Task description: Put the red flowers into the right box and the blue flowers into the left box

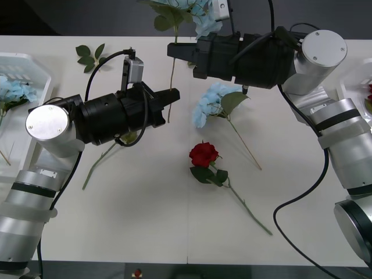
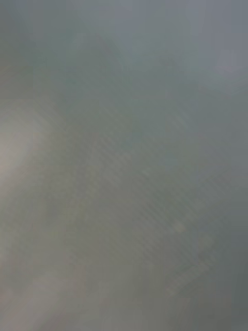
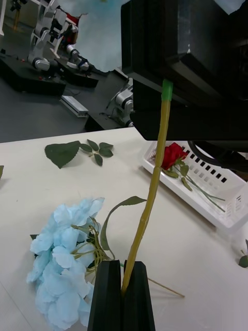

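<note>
Left pincer (image 1: 174, 96) (image 3: 123, 266): black fingers pressed together on a thin yellow-green stem (image 1: 172, 75) (image 3: 151, 191), held over the white table (image 1: 145, 221). The stem runs from these fingers to the right pincer.

Items, left to right:

1. Left box (image 1: 23, 67): white slotted basket, well to the left of the left pincer at the table edge. One of the blue flowers (image 1: 9, 90) lies inside it.
2. Leaf sprig (image 1: 90, 56) (image 3: 77, 151): loose green leaves without a bloom, on the table to the left of the left pincer and farther back.
3. Blue flower on table (image 1: 212, 102) (image 3: 62, 258): pale blue cluster with a large green leaf, lying flat just to the right of the left pincer and below the right pincer.
4. Red rose (image 1: 203, 154): deep red bloom with dark leaves and a long green stem, lying on the table to the right of the left pincer and nearer the robot, apart from the blue flower.
5. Right pincer (image 1: 172, 51): black, pointing left, directly beyond the left pincer and meeting the same stem. It grips the stem too.
6. Blue bloom with leaves (image 1: 195, 11): at the far edge, just behind the right pincer.
7. Right box (image 1: 351, 81) (image 3: 217, 181): white slotted basket, well to the right of both pincers. A red rose (image 3: 173, 153) lies inside it.
</note>
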